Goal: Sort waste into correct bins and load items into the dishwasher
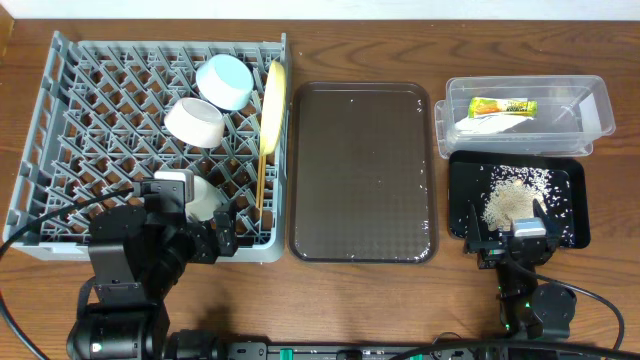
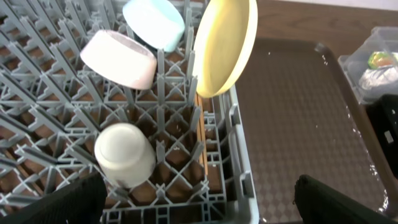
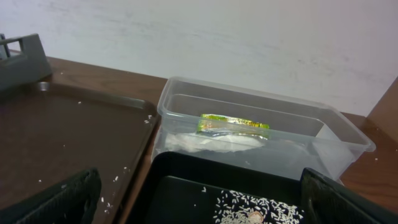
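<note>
The grey dish rack [image 1: 40, 150] holds the light blue bowl [image 1: 224, 80], the white bowl [image 1: 195, 120], the yellow plate [image 1: 272, 95] on edge, the chopsticks [image 1: 262, 180] and the small white cup [image 1: 205, 197]. My left gripper [image 1: 215, 240] is open and empty over the rack's front edge, next to the cup [image 2: 124, 154]. The clear tub [image 1: 590, 95] holds the snack wrapper [image 1: 503, 106] and the paper strip [image 1: 490, 122]. Rice scraps [image 1: 515, 195] lie in the black tray [image 1: 465, 190]. My right gripper [image 1: 508, 228] is open and empty over that tray's front part.
The dark brown serving tray [image 1: 362, 170] lies between the rack and the bins, with a few stray grains near its right edge. The rack's near wall [image 2: 239, 162] sits just under my left fingers. The tub [image 3: 336, 124] stands behind the black tray [image 3: 186, 168].
</note>
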`<state>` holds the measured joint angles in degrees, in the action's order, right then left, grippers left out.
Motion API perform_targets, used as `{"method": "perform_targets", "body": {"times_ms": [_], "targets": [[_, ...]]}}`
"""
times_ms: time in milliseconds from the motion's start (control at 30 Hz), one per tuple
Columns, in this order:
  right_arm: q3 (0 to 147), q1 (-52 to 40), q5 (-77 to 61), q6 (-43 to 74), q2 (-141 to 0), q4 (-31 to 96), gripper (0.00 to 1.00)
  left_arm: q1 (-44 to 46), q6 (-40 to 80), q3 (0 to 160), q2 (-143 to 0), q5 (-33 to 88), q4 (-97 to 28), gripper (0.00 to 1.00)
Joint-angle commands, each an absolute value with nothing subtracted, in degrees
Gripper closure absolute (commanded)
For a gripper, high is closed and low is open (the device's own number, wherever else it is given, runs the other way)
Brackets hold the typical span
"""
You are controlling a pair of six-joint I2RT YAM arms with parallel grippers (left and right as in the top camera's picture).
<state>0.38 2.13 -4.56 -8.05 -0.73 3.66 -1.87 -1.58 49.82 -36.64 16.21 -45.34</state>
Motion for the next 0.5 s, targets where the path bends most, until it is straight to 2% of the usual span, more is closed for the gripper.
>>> {"method": "perform_targets", "body": {"times_ms": [0,167,467], "targets": [[0.32,3.14,-5.43,-8.86,-0.38,3.86,0.01,-2.00,-2.37,49.58,-36.29,16.05,-47.11,0.01],[0.32,3.14,-5.43,-8.84,-0.38,3.86,0.01,-2.00,-4.93,47.00,-32.82,15.68,-44.45,0.01],[0.32,3.14,-5.43,-8.84,-0.38,3.86,0.01,-2.00,-5.34,29.06,-17.72,13.19,-27.83,0.01]]}}
